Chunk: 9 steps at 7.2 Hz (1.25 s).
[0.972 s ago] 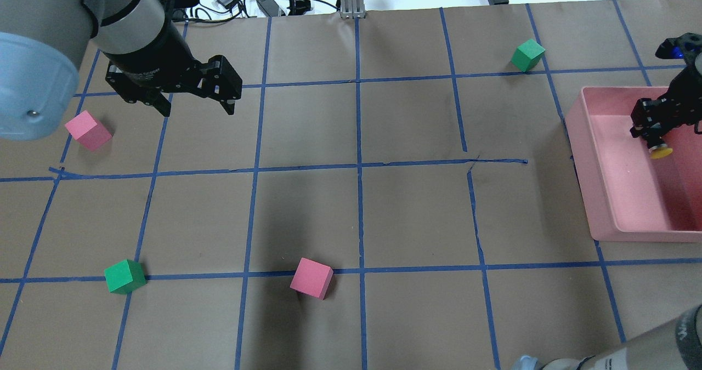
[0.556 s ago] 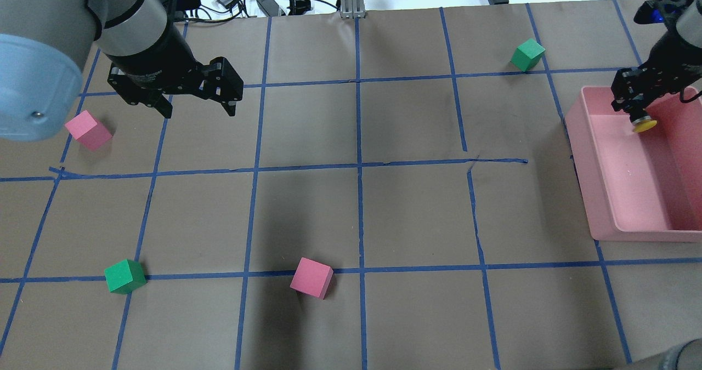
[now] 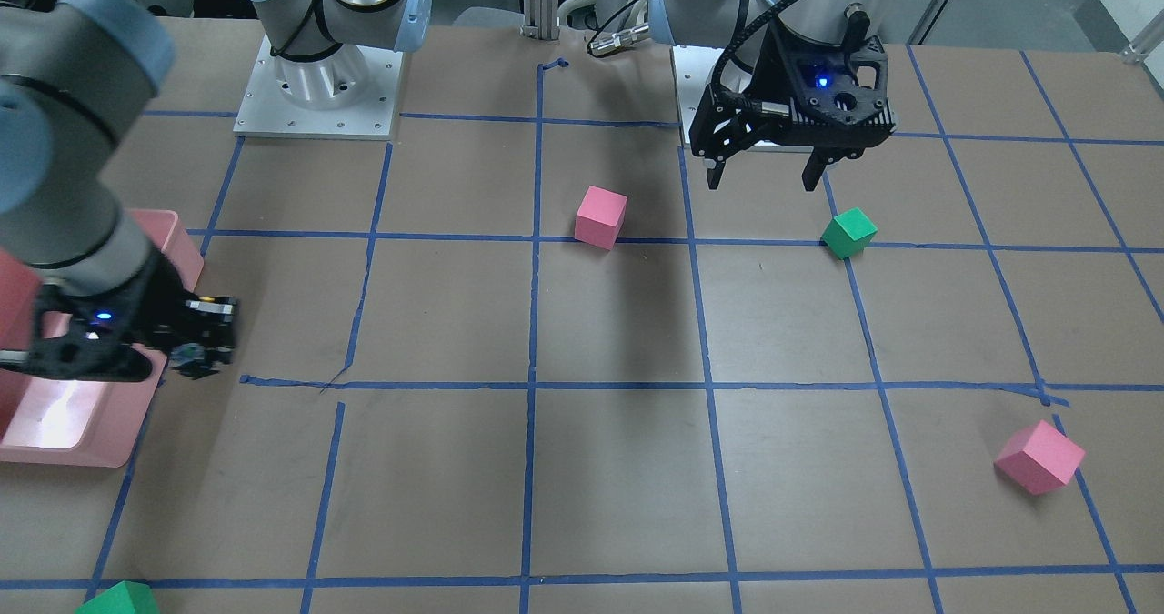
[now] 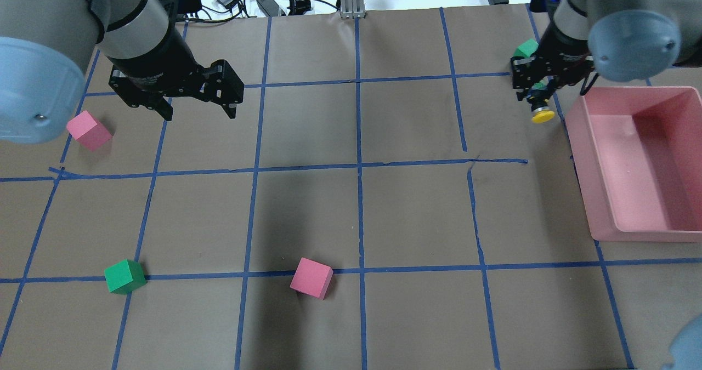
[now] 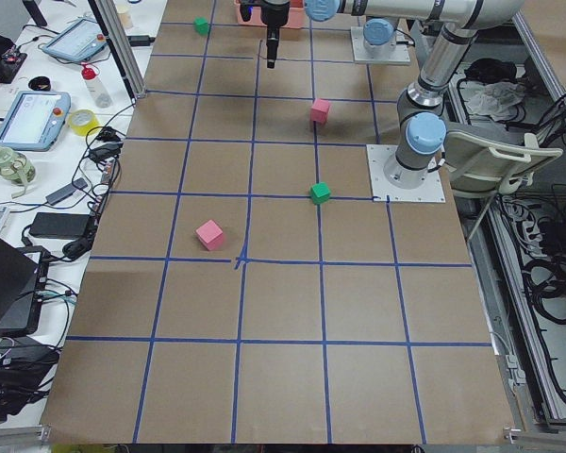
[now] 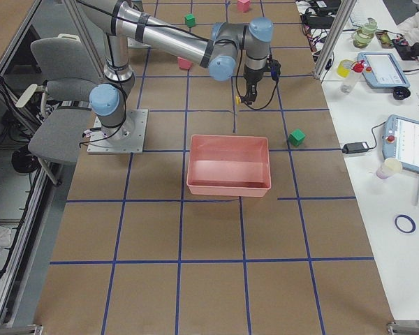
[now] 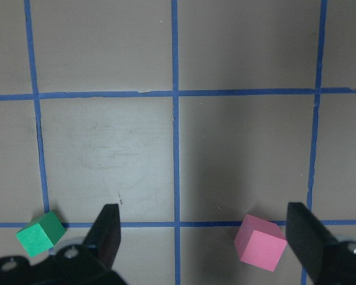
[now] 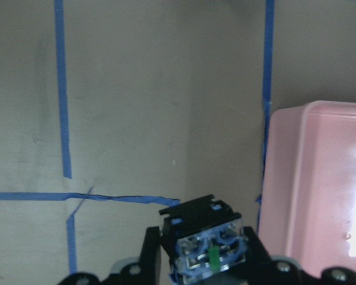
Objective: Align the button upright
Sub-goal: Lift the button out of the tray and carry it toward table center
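My right gripper (image 4: 538, 100) is shut on the button (image 4: 542, 115) and holds it above the table, just left of the pink bin (image 4: 580, 156). The yellow cap sticks out beyond the fingertips. In the right wrist view the button's grey-blue base block (image 8: 209, 248) sits between the fingers and faces the camera. In the front-facing view this gripper (image 3: 198, 356) hangs by the bin's corner (image 3: 91, 441). My left gripper (image 4: 197, 107) is open and empty above the table at the far left; it also shows in the front-facing view (image 3: 762, 177) and the left wrist view (image 7: 204, 237).
A pink cube (image 4: 88, 130) lies near the left gripper. A green cube (image 4: 125, 276) and a pink cube (image 4: 311, 278) lie near the front. Another green cube (image 4: 526, 47) sits just behind the right gripper. Cables lie past the far edge.
My right gripper has carried the button up out of the pink bin and leftward, to above the table beside the bin. The left arm has barely moved.
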Motion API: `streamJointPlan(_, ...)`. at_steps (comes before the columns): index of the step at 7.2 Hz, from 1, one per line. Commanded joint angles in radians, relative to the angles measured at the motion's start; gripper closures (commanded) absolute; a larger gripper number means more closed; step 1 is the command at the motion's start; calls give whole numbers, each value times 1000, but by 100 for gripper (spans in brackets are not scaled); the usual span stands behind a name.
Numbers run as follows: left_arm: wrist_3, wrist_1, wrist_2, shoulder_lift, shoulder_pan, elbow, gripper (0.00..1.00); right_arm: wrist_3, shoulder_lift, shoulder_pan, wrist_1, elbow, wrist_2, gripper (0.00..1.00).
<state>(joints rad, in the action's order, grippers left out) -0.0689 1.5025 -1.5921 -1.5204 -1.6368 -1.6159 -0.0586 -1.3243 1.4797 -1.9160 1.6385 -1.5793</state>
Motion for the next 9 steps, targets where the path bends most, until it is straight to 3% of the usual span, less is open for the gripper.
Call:
streamJointPlan(1, 0, 2, 0, -1, 0, -1, 0, 269, 58, 204, -108, 0, -1, 100)
streamJointPlan(3, 0, 4, 0, 0, 0, -2, 0, 376, 156, 357, -210, 0, -16, 100)
streamJointPlan(6, 0, 5, 1, -1, 0, -2, 0, 495, 250, 491, -289, 0, -36, 100)
streamJointPlan(9, 7, 7, 0, 0, -5, -5, 0, 502, 292, 504, -307, 0, -24, 100)
